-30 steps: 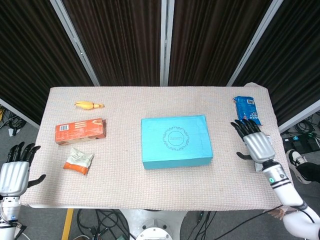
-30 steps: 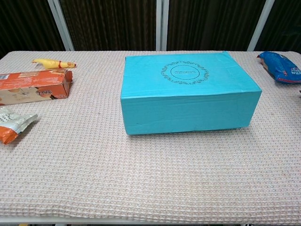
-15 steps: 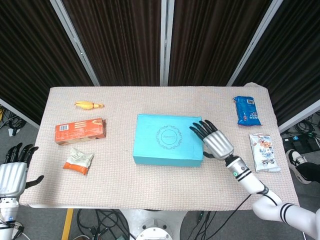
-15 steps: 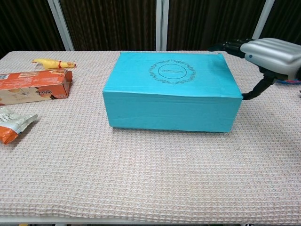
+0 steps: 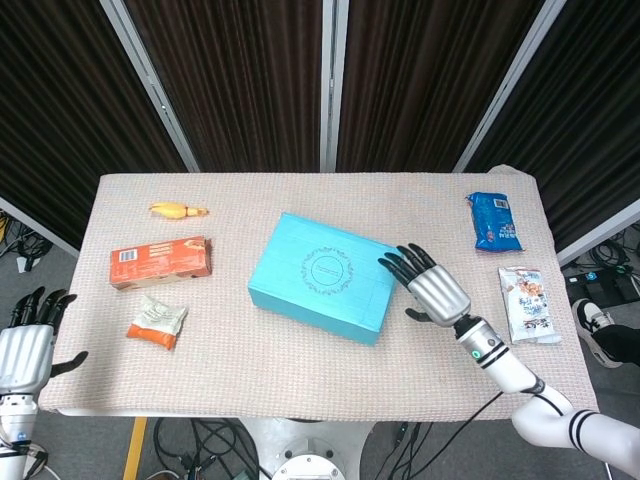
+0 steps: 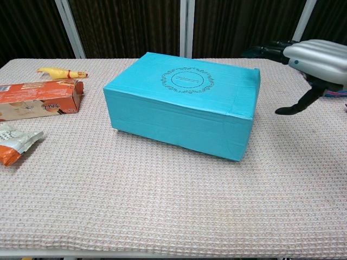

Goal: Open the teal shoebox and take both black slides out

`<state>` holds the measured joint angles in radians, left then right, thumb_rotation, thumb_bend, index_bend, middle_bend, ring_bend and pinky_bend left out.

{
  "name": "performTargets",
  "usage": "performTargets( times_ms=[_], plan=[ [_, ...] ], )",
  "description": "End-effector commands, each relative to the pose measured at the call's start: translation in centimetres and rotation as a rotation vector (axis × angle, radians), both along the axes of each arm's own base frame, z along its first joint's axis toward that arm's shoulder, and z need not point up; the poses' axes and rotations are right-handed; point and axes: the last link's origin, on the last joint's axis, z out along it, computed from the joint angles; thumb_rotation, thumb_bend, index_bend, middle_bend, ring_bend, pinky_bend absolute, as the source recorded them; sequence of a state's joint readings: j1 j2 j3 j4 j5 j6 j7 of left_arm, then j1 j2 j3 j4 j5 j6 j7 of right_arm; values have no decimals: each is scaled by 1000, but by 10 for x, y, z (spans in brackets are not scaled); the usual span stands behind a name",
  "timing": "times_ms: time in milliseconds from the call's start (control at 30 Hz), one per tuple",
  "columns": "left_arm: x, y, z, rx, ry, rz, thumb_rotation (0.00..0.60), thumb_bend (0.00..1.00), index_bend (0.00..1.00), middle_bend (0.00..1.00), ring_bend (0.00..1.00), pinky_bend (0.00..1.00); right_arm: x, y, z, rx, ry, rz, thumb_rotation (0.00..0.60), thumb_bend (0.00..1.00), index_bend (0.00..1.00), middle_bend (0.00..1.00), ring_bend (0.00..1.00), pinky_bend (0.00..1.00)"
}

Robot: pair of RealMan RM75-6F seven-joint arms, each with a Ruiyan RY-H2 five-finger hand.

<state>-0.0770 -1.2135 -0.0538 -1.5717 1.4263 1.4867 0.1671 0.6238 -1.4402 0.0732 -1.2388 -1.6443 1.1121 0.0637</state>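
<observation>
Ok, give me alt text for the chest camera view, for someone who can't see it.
A closed teal shoebox sits skewed on a woven tablecloth, with the robot's right hand open beside its right end. At the left edge lie an orange carton, a yellow toy and a snack packet.

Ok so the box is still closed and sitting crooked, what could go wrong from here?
The right hand is open beside the teal shoebox, holding nothing, so another sideways push could skew the box further rather than lift its lid. The lid shows no clear edge to hook, so fingers might slip off. The left hand sits off the table edge, too far to brace it.
</observation>
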Motion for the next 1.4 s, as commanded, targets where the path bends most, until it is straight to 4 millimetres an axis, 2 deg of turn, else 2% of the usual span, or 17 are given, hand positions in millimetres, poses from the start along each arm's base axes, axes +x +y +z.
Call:
performTargets(
  times_ms=[33,133,267,533,833,933,1000,1067,1133,1267,1400],
  plan=[
    [1,0,-1,-4,0,0,600,0,187,139,37,114,-11,-21,8,-44,78,-21,600,56,0,89,0,15],
    [2,-1,-1,-4,-1,1,600,0,187,139,37,114,-10,-34,0,-60,116,2,600,59,2,89,0,15],
    [2,-2,-1,-2,2,11,600,0,187,139,37,113,-6,-41,-14,-73,126,50,600,69,17,93,0,7],
    [2,0,-2,-13,1,15,600,0,193,139,37,113,-4,-36,-41,-77,87,154,600,96,75,108,0,0],
    [1,-1,-2,-19,-10,22,600,0,195,139,37,112,-6,-28,-55,-82,109,269,600,159,108,115,0,0],
    [1,-1,-1,-19,-14,22,600,0,195,139,37,112,-6,-25,-59,-77,115,298,600,234,155,135,0,0],
    [0,-1,-1,-18,-15,22,600,0,195,139,37,112,-6,-24,-60,-78,109,310,600,315,217,161,0,0],
    [0,-2,-1,-17,-16,23,600,0,196,139,38,112,-6,-23,-60,-80,93,313,600,406,323,222,0,0],
    [0,-2,-1,-18,-16,24,600,0,196,139,37,112,-6,-23,-60,-83,71,304,600,480,376,261,0,0],
    [-1,-2,-2,-19,-16,25,600,0,196,139,37,112,-6,-23,-56,-76,-17,265,600,594,419,299,4,0],
    [0,-2,-1,-17,-16,19,600,0,196,139,37,112,-5,-27,-51,-35,-211,149,600,626,436,319,11,0]
  ],
)
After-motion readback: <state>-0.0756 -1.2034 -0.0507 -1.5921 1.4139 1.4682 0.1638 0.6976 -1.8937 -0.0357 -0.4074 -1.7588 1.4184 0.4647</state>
